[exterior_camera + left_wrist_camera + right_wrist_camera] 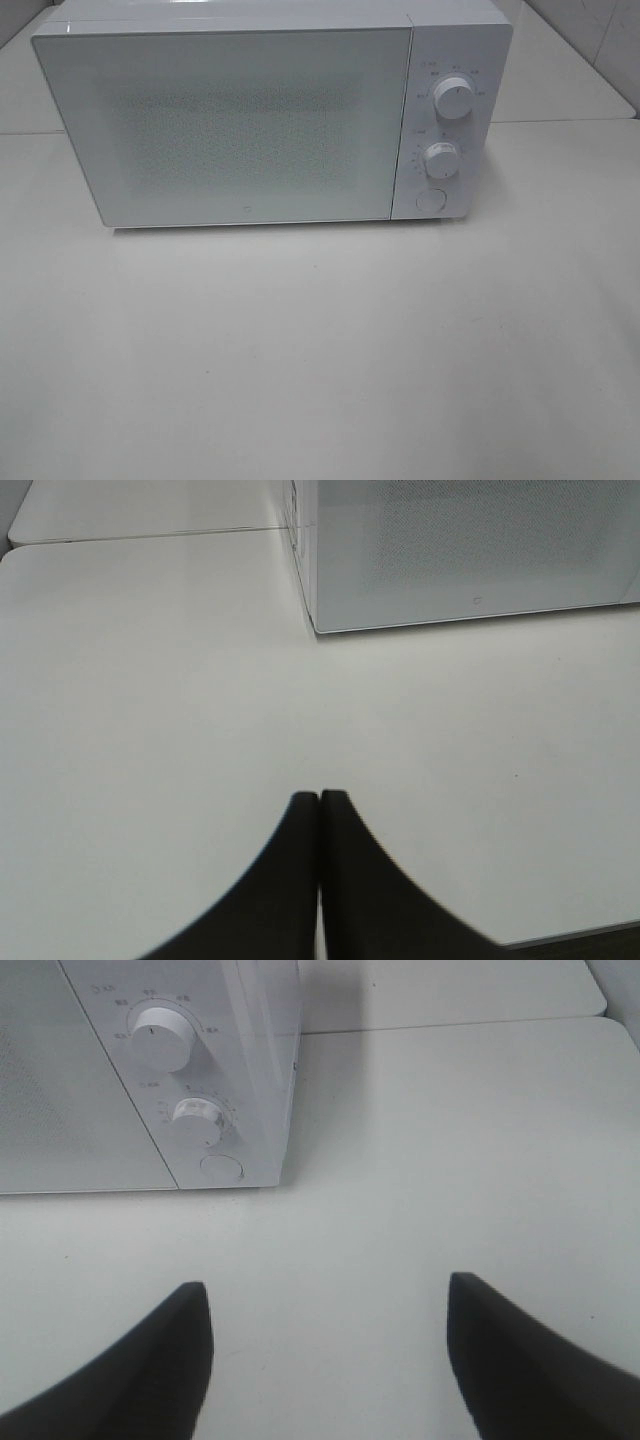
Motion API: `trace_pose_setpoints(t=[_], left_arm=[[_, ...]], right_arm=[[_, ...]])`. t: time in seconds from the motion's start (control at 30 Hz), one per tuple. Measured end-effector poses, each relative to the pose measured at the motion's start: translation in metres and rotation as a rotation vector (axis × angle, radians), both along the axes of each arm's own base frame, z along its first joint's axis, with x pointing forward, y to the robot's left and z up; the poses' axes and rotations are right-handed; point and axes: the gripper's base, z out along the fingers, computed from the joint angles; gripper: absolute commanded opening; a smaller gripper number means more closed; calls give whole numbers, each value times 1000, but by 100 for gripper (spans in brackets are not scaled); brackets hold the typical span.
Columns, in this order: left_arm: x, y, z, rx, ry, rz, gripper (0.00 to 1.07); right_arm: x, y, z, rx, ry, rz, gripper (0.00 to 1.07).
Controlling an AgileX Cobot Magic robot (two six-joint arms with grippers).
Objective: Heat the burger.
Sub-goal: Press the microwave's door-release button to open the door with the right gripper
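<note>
The burger is not in view in any frame. A white microwave stands at the back of the white table with its door shut; it also shows in the left wrist view and the right wrist view. Its panel carries an upper knob, a lower knob and a round button. My left gripper is shut and empty, above bare table in front of the microwave's left corner. My right gripper is open and empty, in front of the microwave's right side. Neither gripper shows in the exterior high view.
The white table stretches in front of the microwave. A seam between table sections runs behind it. A tiled wall rises at the back right.
</note>
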Motion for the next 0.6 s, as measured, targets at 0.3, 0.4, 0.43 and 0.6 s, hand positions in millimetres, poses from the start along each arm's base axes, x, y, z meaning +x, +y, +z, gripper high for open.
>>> trace_pose_setpoints(t=[0.3, 0.4, 0.43, 0.6], left_arm=[[0, 0, 0, 0, 0, 0, 0], [0, 0, 0, 0, 0, 0, 0], [0, 0, 0, 0, 0, 0, 0], [0, 0, 0, 0, 0, 0, 0]], right_arm=[[45, 2, -19, -3, 19, -10, 27], [55, 3, -24, -3, 9, -12, 18], [64, 3, -28, -3, -2, -15, 9], [84, 4, -41, -4, -20, -21, 0]])
